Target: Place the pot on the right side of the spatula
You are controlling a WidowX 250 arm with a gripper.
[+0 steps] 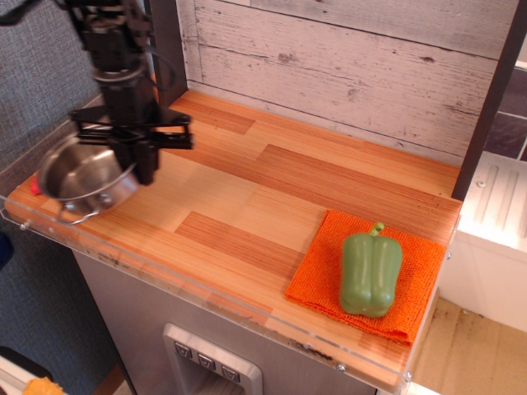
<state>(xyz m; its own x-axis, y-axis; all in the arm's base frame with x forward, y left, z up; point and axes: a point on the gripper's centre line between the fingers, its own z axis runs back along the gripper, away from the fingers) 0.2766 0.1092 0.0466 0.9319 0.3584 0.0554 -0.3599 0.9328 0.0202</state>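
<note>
The shiny steel pot [80, 174] hangs tilted over the counter's far left end, its wire loop handle pointing toward the front edge. My gripper [142, 164] comes down from above and is shut on the pot's right rim. The pot covers nearly all of the spatula; only a small red bit of its handle [34, 188] shows at the pot's left edge. The tines are hidden.
A green bell pepper [370, 276] stands on an orange cloth [416, 257] at the front right. A dark post [169, 49] rises behind the arm at the back left. A clear plastic lip [165, 280] runs along the wooden counter's front edge.
</note>
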